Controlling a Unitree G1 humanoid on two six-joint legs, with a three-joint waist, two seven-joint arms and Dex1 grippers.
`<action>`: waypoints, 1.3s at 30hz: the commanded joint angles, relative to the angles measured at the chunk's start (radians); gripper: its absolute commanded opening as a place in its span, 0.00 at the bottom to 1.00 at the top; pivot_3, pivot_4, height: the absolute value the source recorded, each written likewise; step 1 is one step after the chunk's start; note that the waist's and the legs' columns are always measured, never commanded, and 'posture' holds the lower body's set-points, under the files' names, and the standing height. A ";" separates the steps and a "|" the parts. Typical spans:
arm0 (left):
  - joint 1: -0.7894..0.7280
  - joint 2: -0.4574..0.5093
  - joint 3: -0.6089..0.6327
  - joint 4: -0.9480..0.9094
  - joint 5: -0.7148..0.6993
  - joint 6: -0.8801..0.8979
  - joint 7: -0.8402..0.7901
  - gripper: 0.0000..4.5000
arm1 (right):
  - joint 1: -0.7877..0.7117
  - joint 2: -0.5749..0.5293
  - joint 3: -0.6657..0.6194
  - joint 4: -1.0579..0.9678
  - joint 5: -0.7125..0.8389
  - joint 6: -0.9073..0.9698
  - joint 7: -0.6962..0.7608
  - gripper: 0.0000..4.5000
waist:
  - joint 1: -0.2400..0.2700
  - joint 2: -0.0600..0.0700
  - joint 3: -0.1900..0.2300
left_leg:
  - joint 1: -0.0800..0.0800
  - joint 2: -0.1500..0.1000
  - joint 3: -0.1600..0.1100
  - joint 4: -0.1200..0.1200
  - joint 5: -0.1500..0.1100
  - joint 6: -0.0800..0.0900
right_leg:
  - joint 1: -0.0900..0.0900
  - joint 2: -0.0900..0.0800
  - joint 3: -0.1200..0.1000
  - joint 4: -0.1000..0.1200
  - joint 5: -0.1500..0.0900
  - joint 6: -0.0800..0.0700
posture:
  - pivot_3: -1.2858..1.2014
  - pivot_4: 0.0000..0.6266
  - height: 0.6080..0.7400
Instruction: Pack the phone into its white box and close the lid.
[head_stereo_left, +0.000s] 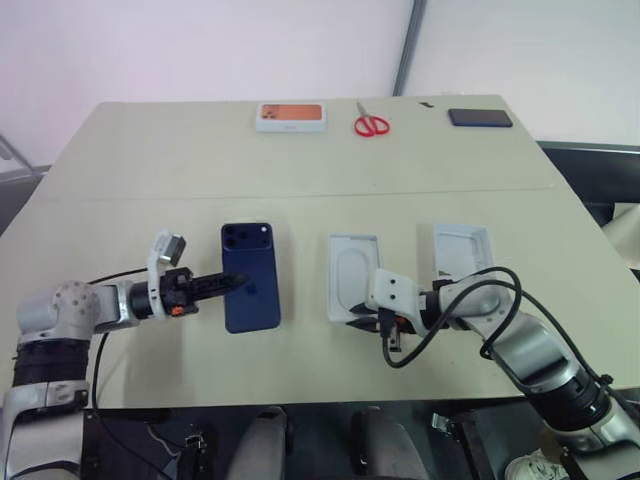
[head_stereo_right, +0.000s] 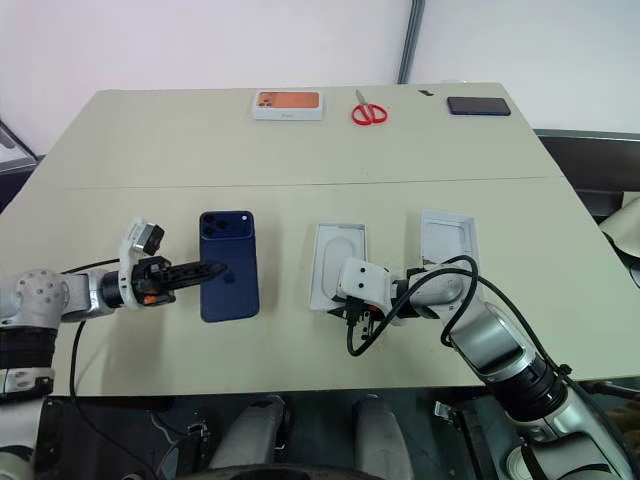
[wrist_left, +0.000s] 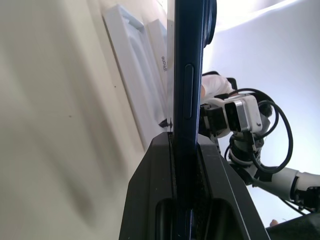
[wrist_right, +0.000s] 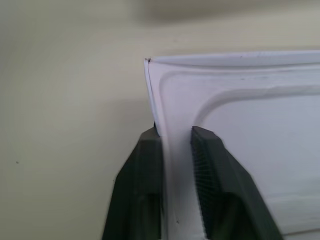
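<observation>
The dark blue phone (head_stereo_left: 252, 262) shows its back, camera cluster at the far end. My left gripper (head_stereo_left: 236, 282) reaches in from the left and is shut on the phone's edge; the left wrist view shows the phone (wrist_left: 189, 75) clamped edge-on between the fingers. To its right lies the white box (head_stereo_left: 353, 275), with an oval-recessed white insert in it. My right gripper (head_stereo_left: 385, 322) is at its near right corner. In the right wrist view the fingers (wrist_right: 150, 150) straddle the box's thin wall (wrist_right: 156, 100) with a gap, open. The lid (head_stereo_left: 460, 249) lies further right, hollow side up.
Along the table's far edge are an orange-printed white box (head_stereo_left: 291, 116), red-handled scissors (head_stereo_left: 371, 123) and a black handset (head_stereo_left: 480, 117). A black cable (head_stereo_left: 470, 300) loops from my right wrist over the near edge of the lid.
</observation>
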 joint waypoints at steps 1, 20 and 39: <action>-0.035 -0.010 0.067 -0.053 -0.063 0.041 0.045 0.00 | -0.004 -0.006 0.001 -0.007 0.027 -0.020 0.020 0.72 | 0.000 0.000 0.000 | 0.000 0.000 0.000 0.000 0.000 0.000 | 0.000 0.000 0.000 0.000 0.000 0.000 | 0.52 0.24 1.00; -0.059 -0.074 0.117 -0.078 -0.125 0.107 0.182 0.00 | -0.206 0.025 -0.054 0.269 0.046 -0.119 0.029 0.65 | -0.001 -0.003 0.002 | 0.000 0.000 0.000 0.000 0.000 0.000 | 0.000 0.000 0.000 0.000 0.000 0.000 | 0.52 0.24 1.00; -0.057 -0.081 0.059 -0.079 -0.143 0.116 0.139 0.00 | -0.242 0.096 0.068 0.413 -0.150 -0.329 0.018 0.01 | -0.006 -0.003 0.002 | 0.001 -0.001 0.001 0.000 0.000 -0.001 | 0.000 0.002 0.000 0.001 0.000 0.000 | 0.52 0.24 1.00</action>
